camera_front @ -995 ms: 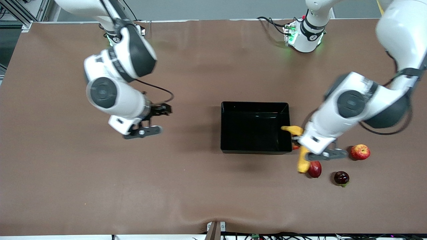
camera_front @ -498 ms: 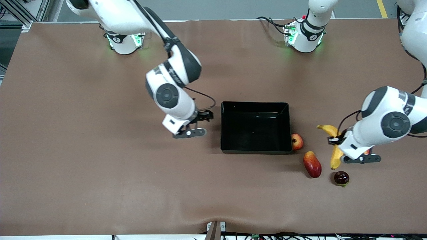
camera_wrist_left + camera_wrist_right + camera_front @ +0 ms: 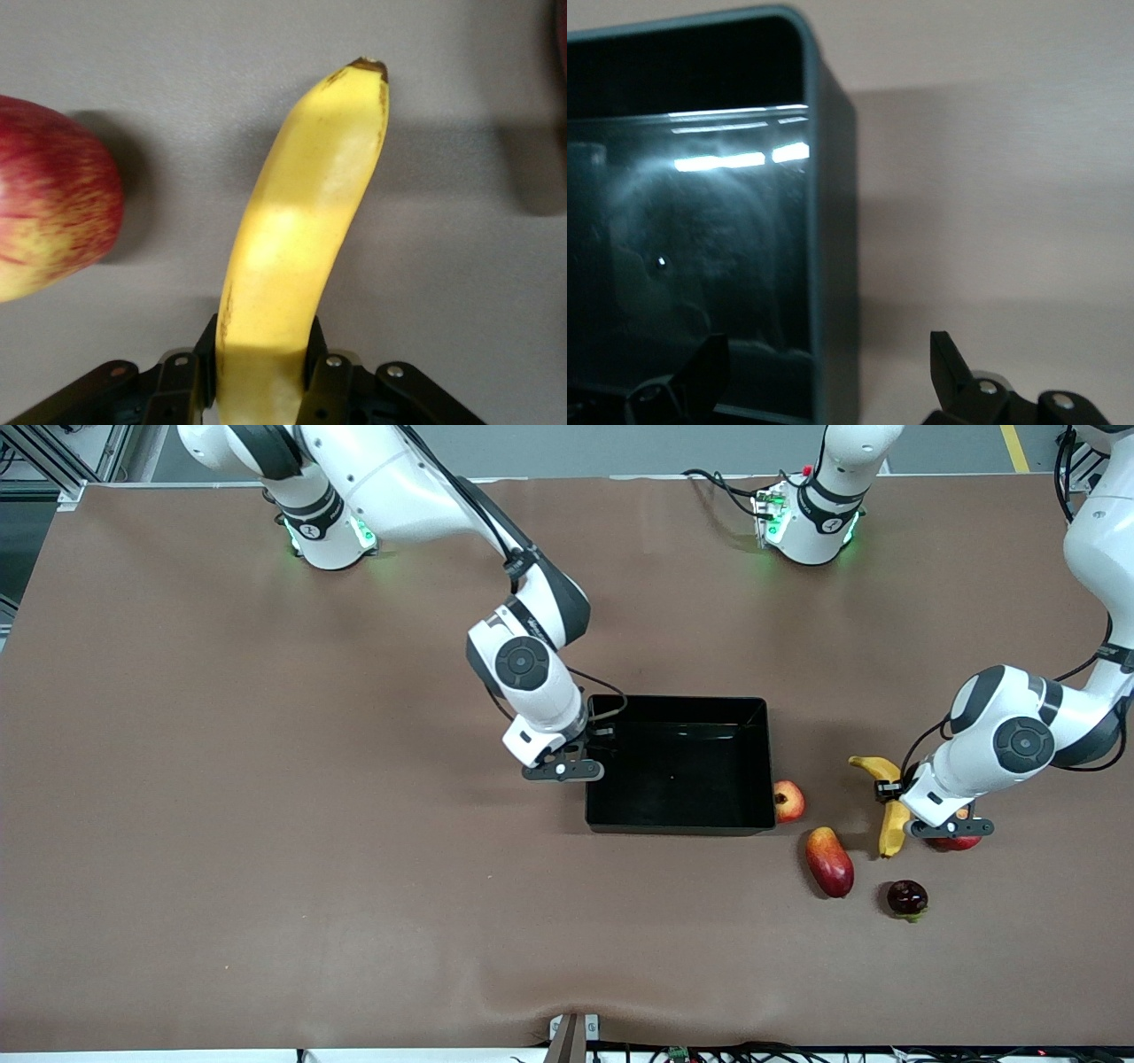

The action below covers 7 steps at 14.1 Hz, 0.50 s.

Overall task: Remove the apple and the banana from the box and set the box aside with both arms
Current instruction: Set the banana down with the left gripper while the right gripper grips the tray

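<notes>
My left gripper (image 3: 897, 802) is shut on the yellow banana (image 3: 889, 825) (image 3: 301, 221), low over the table toward the left arm's end. A red-yellow apple (image 3: 959, 841) (image 3: 53, 221) lies beside it, partly hidden under the gripper. A second apple (image 3: 788, 801) touches the black box (image 3: 767, 762) at its wall toward the left arm's end. The mango (image 3: 829, 861) and the dark purple fruit (image 3: 906, 897) lie nearer to the front camera. My right gripper (image 3: 588, 753) (image 3: 826, 354) is open, its jaws astride the box's wall (image 3: 824, 221) toward the right arm's end.
The brown mat (image 3: 266, 824) covers the whole table. Both arm bases (image 3: 806, 522) stand at the edge farthest from the front camera. The box holds nothing.
The right arm swung in to the box and now straddles its wall. The left gripper carried the banana away from the box toward the left arm's end and settled beside the apple.
</notes>
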Motion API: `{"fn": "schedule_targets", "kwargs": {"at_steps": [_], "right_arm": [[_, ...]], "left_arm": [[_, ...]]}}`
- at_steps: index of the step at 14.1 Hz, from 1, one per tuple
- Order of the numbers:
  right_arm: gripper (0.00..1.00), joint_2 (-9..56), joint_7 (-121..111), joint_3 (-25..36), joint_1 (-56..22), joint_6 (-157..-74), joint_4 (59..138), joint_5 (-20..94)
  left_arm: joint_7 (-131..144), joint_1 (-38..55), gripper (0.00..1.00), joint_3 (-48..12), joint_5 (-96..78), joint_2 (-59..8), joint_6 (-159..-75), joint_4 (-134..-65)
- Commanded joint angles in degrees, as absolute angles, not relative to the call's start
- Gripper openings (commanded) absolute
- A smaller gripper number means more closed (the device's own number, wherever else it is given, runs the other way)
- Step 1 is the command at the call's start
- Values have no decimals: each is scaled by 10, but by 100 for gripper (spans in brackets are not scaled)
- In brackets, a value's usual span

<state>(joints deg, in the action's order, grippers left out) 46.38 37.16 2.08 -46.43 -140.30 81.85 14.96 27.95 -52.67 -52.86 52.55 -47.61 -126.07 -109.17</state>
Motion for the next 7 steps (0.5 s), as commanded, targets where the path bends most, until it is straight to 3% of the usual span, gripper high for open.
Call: {"fn": "schedule_targets", "kwargs": {"at_steps": [1,2,3,7], "right_arm": [[58,490,389,27,-483,-1453,808,156],[8,489,390,28,-483,-1453,809,159],[0,489,395,29,-483,-1454,809,158],[0,480,396,46,-483,-1445,814,133]], "left_arm": [[283,-518,34,-529,536,-471,-1266,-1083],[283,-517,81,-528,536,-469,-1266,-1080],[281,-518,100,-530,536,-462,-1266,-1080],[285,-543,100,-622,517,-416,-1200,-1046]]}}
